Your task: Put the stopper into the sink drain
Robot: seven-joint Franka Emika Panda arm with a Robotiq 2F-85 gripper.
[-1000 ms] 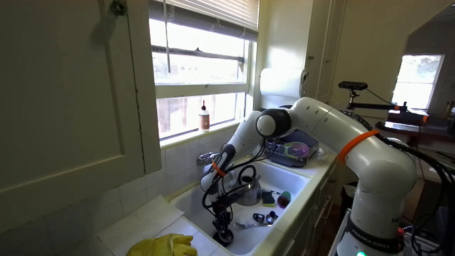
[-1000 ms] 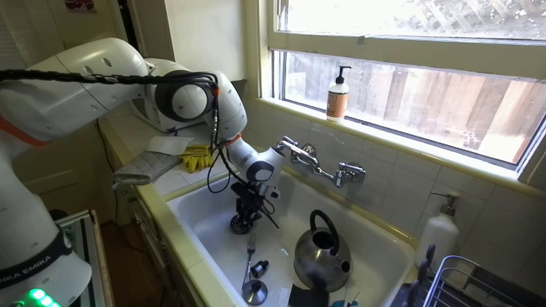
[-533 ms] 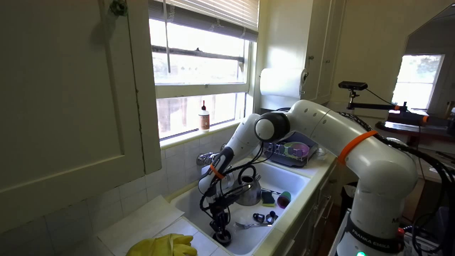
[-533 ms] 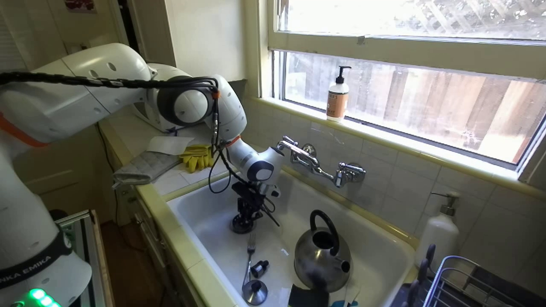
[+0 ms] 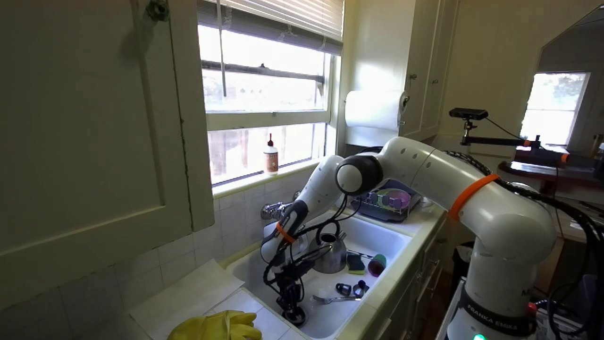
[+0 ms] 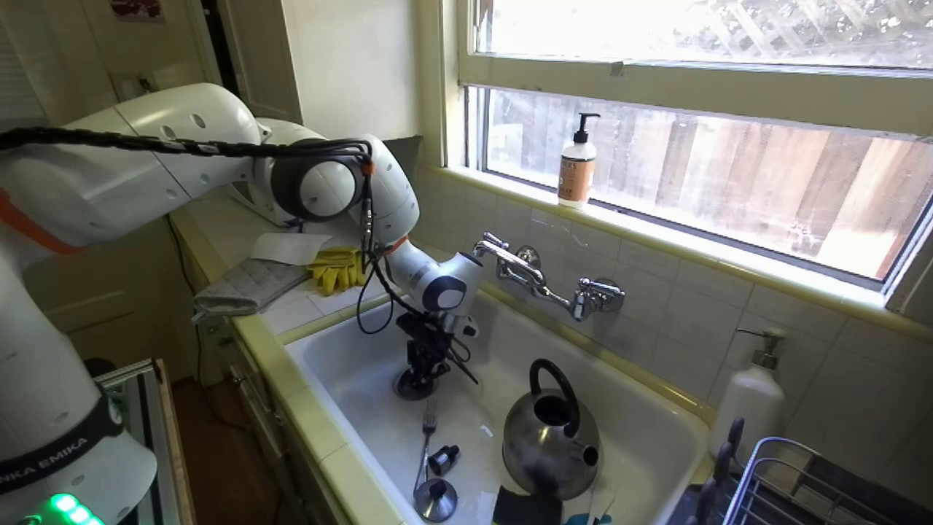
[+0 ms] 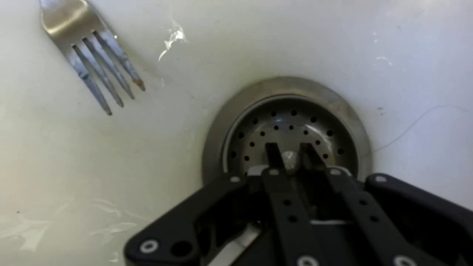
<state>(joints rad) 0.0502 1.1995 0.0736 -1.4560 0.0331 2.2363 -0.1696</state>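
The stopper is a metal basket strainer (image 7: 282, 137) with rings of small holes and a central knob. In the wrist view it sits inside the metal drain ring (image 7: 213, 147); its lower part is hidden behind my gripper. My gripper (image 7: 289, 149) points down, its two black fingers close together on either side of the knob, seemingly touching it. In both exterior views the gripper (image 5: 291, 302) (image 6: 417, 372) is low over the drain at one end of the white sink (image 6: 328, 364). The stopper (image 6: 412, 391) looks nearly flat there, partly hidden by the fingers.
A fork (image 7: 79, 31) lies close to the drain. A kettle (image 6: 550, 445), a small black cylinder (image 6: 443, 459) and a metal cone-shaped piece (image 6: 436, 502) are farther along the sink. A faucet (image 6: 525, 273) juts from the wall. Yellow gloves (image 5: 217, 326) lie on the counter.
The arm has come down slightly. The stopper was tilted and a little higher one second ago; now it is lower and nearly flat in the drain. The other objects have not moved.
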